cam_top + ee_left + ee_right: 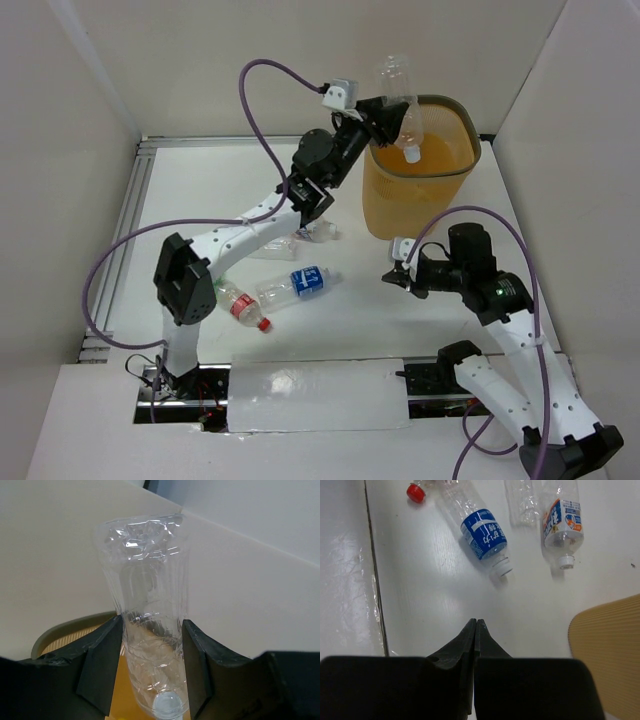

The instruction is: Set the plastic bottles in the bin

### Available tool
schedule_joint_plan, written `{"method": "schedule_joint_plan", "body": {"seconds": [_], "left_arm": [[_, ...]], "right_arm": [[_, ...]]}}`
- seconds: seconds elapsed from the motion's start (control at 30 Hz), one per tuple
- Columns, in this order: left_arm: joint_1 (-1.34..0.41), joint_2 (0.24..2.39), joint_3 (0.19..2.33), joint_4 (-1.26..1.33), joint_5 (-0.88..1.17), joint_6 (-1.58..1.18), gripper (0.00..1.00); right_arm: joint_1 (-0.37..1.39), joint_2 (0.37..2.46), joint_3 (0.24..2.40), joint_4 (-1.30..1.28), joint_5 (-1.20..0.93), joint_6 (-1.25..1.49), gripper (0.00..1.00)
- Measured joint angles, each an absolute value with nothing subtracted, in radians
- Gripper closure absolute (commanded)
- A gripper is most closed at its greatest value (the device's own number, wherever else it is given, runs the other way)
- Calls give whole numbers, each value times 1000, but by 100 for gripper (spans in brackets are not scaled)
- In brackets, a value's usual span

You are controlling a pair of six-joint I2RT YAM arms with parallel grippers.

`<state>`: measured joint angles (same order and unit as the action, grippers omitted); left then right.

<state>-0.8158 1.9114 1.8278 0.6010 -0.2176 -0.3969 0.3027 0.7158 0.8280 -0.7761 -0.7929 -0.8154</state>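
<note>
Currently, a red-label bottle and a blue-label bottle lie on the table. The left gripper is clamped on a clear bottle, cap down, over the bin. The right gripper, near the bin, has its fingers pressed together and holds nothing.

Left arm and right arm are built alike: white moulded link shells are joined by bulky black joint housings. Small dark holes are noted along the white shells of the right arm. A purple cable is looped off the left arm, and a second purple cable off the right. A small white-grey camera block is fitted at each wrist. Left jaws and right jaws are matte black, wedge-shaped.
</note>
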Motion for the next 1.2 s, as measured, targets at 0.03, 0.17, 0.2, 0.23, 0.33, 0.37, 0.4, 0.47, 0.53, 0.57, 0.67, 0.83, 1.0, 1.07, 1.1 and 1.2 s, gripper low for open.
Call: {"method": "schedule_joint_plan", "body": {"seconds": [0.03,0.17,0.2,0.23,0.33,0.37,0.4,0.47,0.53,0.57,0.67,0.83,1.0,1.07,1.1,1.2], "left_arm": [[-819,1941,1851,631,-229,-392,86],[-833,2037,1921,680,-277,-362,72],[-838,2061,1937,681,-294,-346,66],[-843,2083,1953,680,-310,-335,61],[-855,2135,1990,661,-352,-289,49],[-859,2149,1999,651,-366,-276,49],[-862,2159,2005,646,-378,-262,48],[-865,2166,2006,623,-397,-239,41],[-867,2166,2006,604,-413,-229,21],[-868,2166,2009,603,-416,-222,15],[-873,2162,2014,581,-426,-200,0],[-886,2119,2014,513,-433,-152,0],[-930,1975,1962,432,-451,-104,0],[-955,1876,1897,393,-461,-84,0],[-971,1814,1855,368,-471,-76,0],[-1027,1591,1665,322,-493,-57,0]], "right_arm": [[306,710,828,-777,-795,-817,100],[310,689,824,-780,-802,-821,100],[311,688,824,-781,-803,-821,98],[311,687,824,-781,-804,-822,98],[312,686,824,-781,-805,-824,95],[312,686,824,-781,-807,-824,95],[312,686,824,-781,-808,-825,95],[312,686,824,-781,-810,-825,90],[312,686,824,-781,-811,-828,76],[312,686,824,-782,-812,-826,70],[312,691,824,-783,-812,-827,48],[312,693,824,-782,-809,-828,32],[312,701,822,-781,-807,-828,28],[312,712,819,-780,-799,-838,24],[312,719,817,-781,-793,-848,22],[312,743,805,-781,-751,-896,20]]}}
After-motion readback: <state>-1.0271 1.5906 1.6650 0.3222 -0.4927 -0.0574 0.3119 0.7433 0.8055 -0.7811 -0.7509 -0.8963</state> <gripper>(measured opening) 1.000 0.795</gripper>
